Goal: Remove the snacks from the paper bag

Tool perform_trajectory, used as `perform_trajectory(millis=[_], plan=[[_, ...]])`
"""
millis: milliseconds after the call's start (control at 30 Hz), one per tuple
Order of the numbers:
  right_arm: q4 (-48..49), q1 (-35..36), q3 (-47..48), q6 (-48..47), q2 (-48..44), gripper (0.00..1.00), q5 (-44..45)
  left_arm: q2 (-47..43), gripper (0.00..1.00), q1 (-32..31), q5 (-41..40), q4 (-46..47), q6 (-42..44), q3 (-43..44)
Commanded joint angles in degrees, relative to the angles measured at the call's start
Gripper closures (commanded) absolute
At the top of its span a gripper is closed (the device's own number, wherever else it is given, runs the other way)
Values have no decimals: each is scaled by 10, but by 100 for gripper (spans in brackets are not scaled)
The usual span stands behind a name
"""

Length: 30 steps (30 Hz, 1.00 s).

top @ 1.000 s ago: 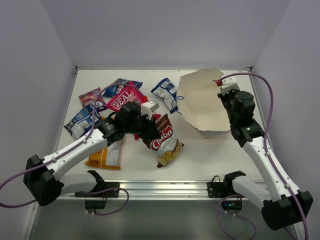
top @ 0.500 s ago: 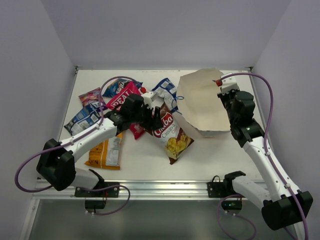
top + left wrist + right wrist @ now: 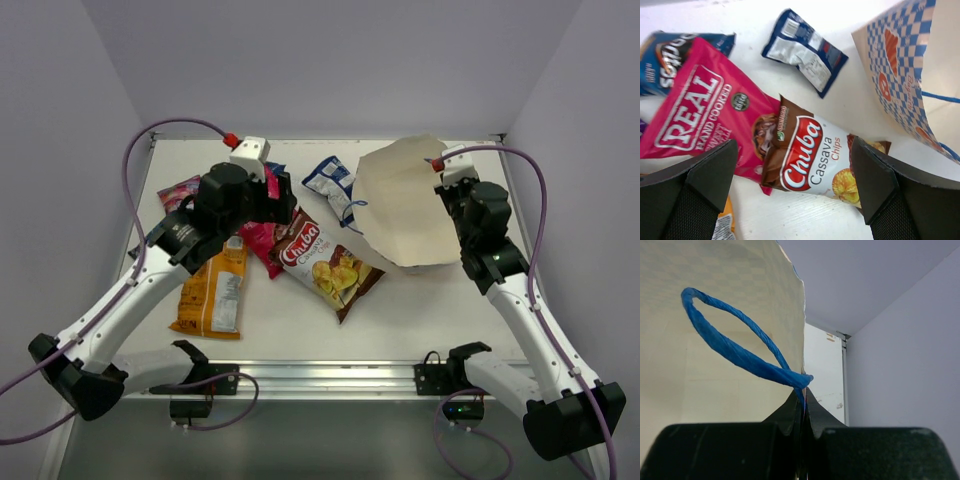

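Left wrist view: the left gripper [image 3: 795, 192] hangs spread wide above the glossy brown-and-white chip bag [image 3: 812, 160], which lies flat, overlapping the crinkly pink-red packet [image 3: 700, 110]. The right gripper [image 3: 802, 407] pinches the stiff rim of the paper bag [image 3: 715, 390] by its twisted blue cord handle [image 3: 735, 352], far right on the table [image 3: 420, 300].

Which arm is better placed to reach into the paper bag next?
Left. The right gripper is shut on the rim of the paper bag by its blue cord handle, holding it up. The left gripper is open and empty above the chip bag, near the bag's open side.
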Motion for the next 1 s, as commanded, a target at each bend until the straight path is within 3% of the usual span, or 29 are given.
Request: perform_trajectory(millis=[0,167,367,667,867,967], plan=[[35,-4,24,8,-1,100,-4,-35,0,4,-84,8,31,2],[5,-16,104,65,40,100,38,-81,0,4,-157,95,68,-73],[-125,-92,213,210,85,100,30,-105,0,6,-186,142,94,-122],[-197,-196,242,366,158,100,-79,-100,0,7,-157,131,85,-139],[-210,-218,246,394,213,100,-87,-111,0,7,-142,120,81,-138],[-213,-223,254,399,234,94,-88,-112,0,7,-142,112,80,-136]])
